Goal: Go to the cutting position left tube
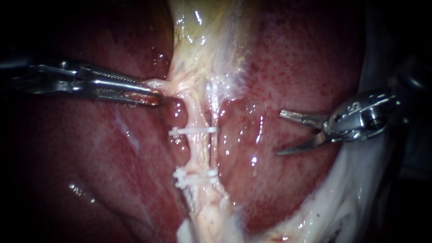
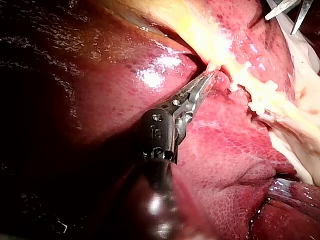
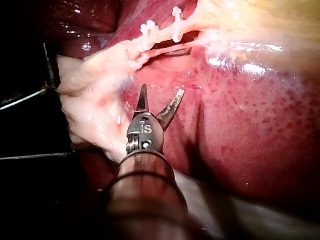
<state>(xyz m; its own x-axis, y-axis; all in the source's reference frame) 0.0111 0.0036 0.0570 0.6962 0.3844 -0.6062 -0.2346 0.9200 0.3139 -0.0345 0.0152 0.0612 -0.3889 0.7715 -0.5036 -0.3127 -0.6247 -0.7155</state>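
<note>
My left instrument (image 1: pixel 155 93) comes in from the left, its jaws shut on a strand of pale tissue (image 1: pixel 164 85) beside the gallbladder (image 1: pixel 202 40), drawing it leftward. In the left wrist view the same jaws (image 2: pixel 210 79) hold that strand. Below the gallbladder, the left tube (image 1: pixel 194 150) runs down between an upper white clip (image 1: pixel 192 131) and lower white clips (image 1: pixel 194 178). My right instrument (image 1: pixel 280 133) has two curved blades standing open over the liver, well to the right of the tubes and touching nothing. The open blades (image 3: pixel 159 102) point toward the clips (image 3: pixel 176 30).
Red liver (image 1: pixel 288 67) lies on both sides of the tubes. A thinner right tube (image 1: pixel 214 105) runs close beside the left one. White fatty tissue (image 1: pixel 342 198) borders the lower right. My right instrument's blade tips (image 2: pixel 290 9) show beyond the pale band.
</note>
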